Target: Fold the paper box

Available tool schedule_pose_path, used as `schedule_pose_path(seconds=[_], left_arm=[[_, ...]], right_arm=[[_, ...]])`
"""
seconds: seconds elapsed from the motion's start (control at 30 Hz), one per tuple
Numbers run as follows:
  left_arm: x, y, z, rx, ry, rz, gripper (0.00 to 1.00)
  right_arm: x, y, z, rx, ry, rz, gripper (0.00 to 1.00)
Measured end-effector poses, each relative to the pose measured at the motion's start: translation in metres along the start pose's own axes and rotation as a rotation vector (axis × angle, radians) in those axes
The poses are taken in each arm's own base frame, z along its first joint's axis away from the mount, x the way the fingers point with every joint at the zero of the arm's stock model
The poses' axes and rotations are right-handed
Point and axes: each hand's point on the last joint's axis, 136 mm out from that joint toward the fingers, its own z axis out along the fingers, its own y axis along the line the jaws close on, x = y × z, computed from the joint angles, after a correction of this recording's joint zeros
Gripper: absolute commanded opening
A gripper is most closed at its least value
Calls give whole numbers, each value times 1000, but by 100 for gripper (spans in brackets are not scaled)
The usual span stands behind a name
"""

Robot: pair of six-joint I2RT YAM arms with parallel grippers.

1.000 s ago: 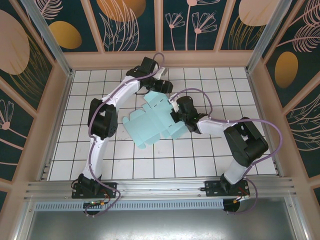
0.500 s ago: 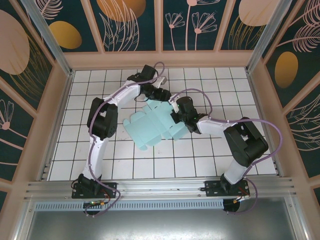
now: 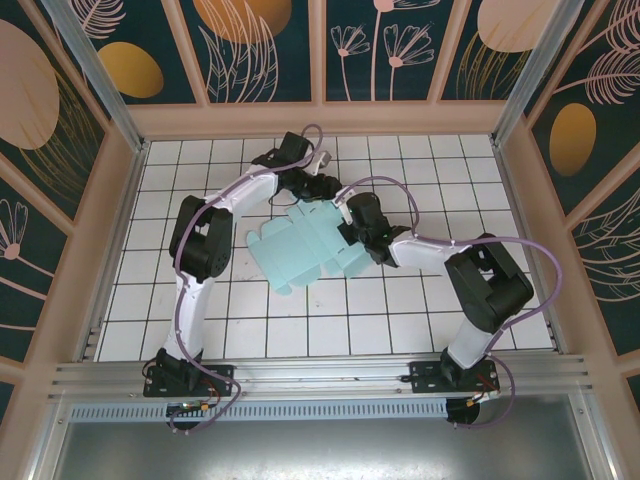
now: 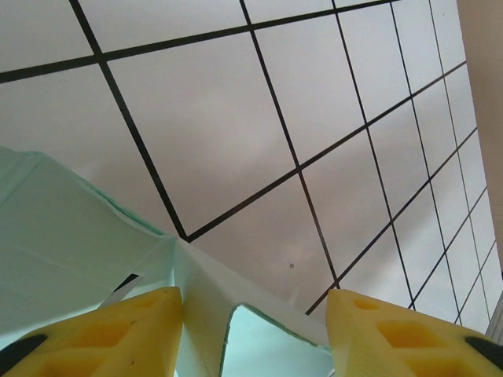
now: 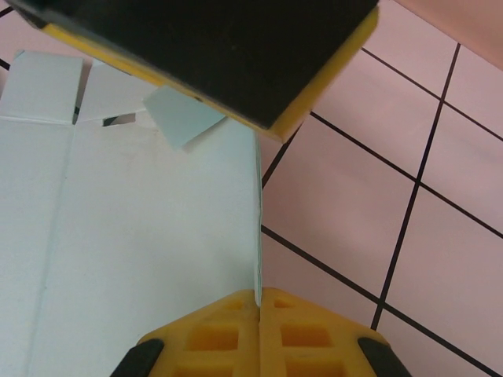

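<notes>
Mid-table point(image 3: 250, 335), we see paper box point(image 3: 300, 248) stretching toward near-left and far-right corners; right gripper point(image 5: 258, 302) pinches its edge, left gripper's point(image 4: 253, 314) jaws apart.

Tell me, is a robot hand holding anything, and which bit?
Yes. The right gripper pinches the paper box by one thin side edge. The left gripper stands open around a flap, not gripping.

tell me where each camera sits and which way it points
top external: above and behind the bases, looking down on the table, box, left arm and right arm.
left wrist: on the left arm, facing down at tiles and a box flap between its open jaws.
right wrist: on the right arm, facing the box edge pinched in its shut jaws.
shared: all three see the box.
</notes>
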Motion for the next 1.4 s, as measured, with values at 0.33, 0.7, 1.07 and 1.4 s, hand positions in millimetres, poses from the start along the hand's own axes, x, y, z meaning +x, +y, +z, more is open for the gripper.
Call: schedule_pose_path(seconds=[0.33, 0.7, 1.07, 1.4], left_arm=[[1, 4, 6, 4, -22, -116, 31], [-2, 1, 7, 6, -38, -145, 44], [-1, 0, 6, 14, -41, -158, 32], [1, -2, 6, 22, -43, -156, 26]], right_arm=[[5, 3, 5, 37, 28, -47, 0], [4, 2, 7, 68, 39, -71, 0], [6, 2, 7, 68, 44, -77, 0], [7, 1, 6, 75, 53, -80, 0]])
